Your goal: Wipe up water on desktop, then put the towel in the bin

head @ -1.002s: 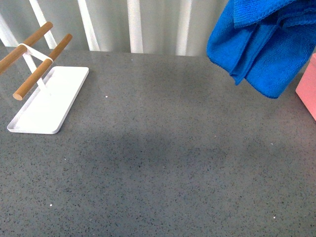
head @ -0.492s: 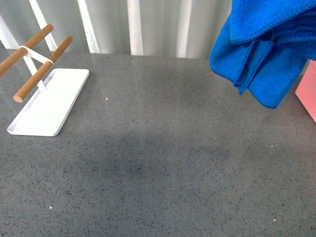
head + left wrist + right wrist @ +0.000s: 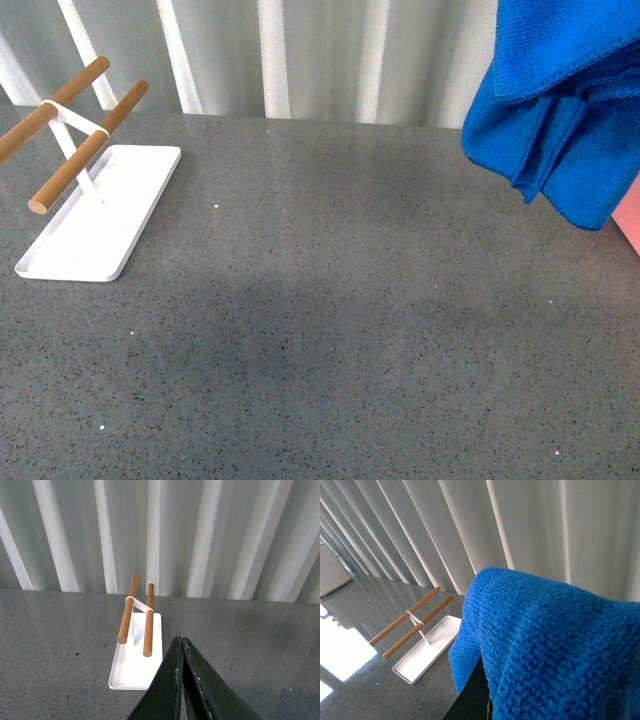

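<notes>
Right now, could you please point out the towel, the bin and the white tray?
towel (image 3: 565,100), front view, its hanging folds.
bin (image 3: 632,222), front view, its pink wall.
white tray (image 3: 105,225), front view, its bare base.

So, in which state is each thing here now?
towel: lifted, hanging in folds
right gripper: under the towel, jaws hidden
left gripper: shut, empty
desktop: no puddle visible
white tray: lying flat, wooden bars bare
bin: only a pink edge visible

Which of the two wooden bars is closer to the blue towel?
The right-hand bar in the front view, above the white tray; the other bar runs further left, away from the towel.
</notes>
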`<state>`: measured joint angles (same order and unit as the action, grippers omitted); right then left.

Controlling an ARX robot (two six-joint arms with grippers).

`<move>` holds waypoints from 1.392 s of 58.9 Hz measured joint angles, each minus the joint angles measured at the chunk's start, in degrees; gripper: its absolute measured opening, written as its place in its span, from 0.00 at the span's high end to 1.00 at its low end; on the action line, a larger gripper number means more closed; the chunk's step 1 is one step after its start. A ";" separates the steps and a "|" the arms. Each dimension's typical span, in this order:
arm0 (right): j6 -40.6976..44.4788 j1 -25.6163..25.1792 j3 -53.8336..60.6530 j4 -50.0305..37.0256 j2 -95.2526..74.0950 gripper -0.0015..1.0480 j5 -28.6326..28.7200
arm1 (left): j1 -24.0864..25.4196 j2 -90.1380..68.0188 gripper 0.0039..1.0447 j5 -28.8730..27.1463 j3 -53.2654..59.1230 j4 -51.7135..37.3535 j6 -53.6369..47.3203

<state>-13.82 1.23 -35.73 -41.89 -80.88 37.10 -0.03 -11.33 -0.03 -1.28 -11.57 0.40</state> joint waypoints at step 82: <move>38.14 5.60 -21.64 36.20 -35.85 0.95 -23.91 | 0.00 11.10 0.06 0.02 0.00 11.45 -0.13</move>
<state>24.32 6.83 -57.36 -5.69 -116.73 13.19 -0.03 -0.23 -0.01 -1.28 -0.12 0.27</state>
